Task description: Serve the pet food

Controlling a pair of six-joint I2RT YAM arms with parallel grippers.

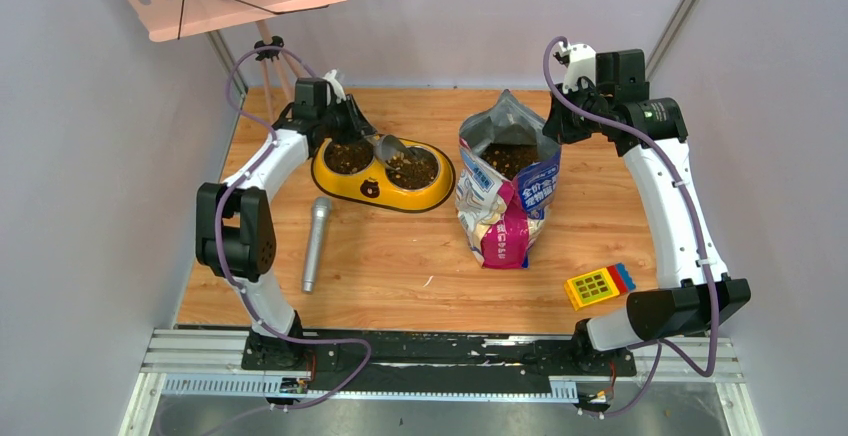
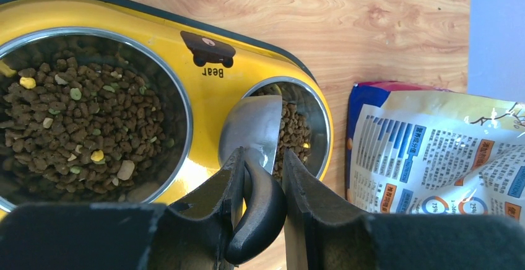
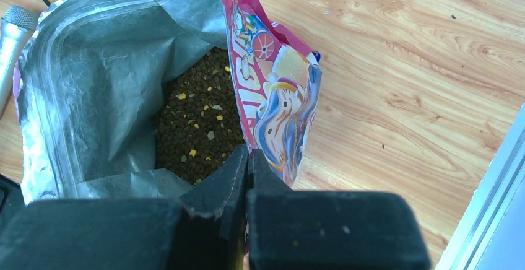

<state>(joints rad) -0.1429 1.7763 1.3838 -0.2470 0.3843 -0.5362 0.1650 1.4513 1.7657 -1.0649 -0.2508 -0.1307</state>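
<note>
- At the left of the bench (image 1: 400,266), the yellow double-bowl feeder (image 1: 400,199) shows most of the serving done. Its left bowl (image 2: 187,127) carries a deep layer of kibble (image 2: 93,127), brown with a few yellow and green bits.
- Next along, the right bowl (image 2: 317,121) has kibble in it too. I see less of it there, because the grey metal scoop (image 2: 251,124) lies tipped over that bowl and hides part of it. Whether any pellets remain in the scoop I cannot tell.
- Further right, the cat food bag (image 1: 505,211) stands upright on the bench with its mouth open. There is plenty of kibble down inside, and the bag is apart from the feeder.
- By my reckoning both bowls are served. What remains is at most a top-up of the right bowl, then setting the scoop down and letting go of the bag.
- On my left gripper (image 2: 263,161) the jaws stand at a narrow gap, clamped on the scoop's black handle (image 2: 260,214), one finger on each side. The scoop's head reaches out over the right bowl.
- On my right gripper (image 3: 247,158) the jaws are pressed flat together with no gap showing, at the right rim of the bag's mouth. I judge that they pinch that rim to hold the bag open, though the pinched edge itself is hidden between the fingers.
</note>
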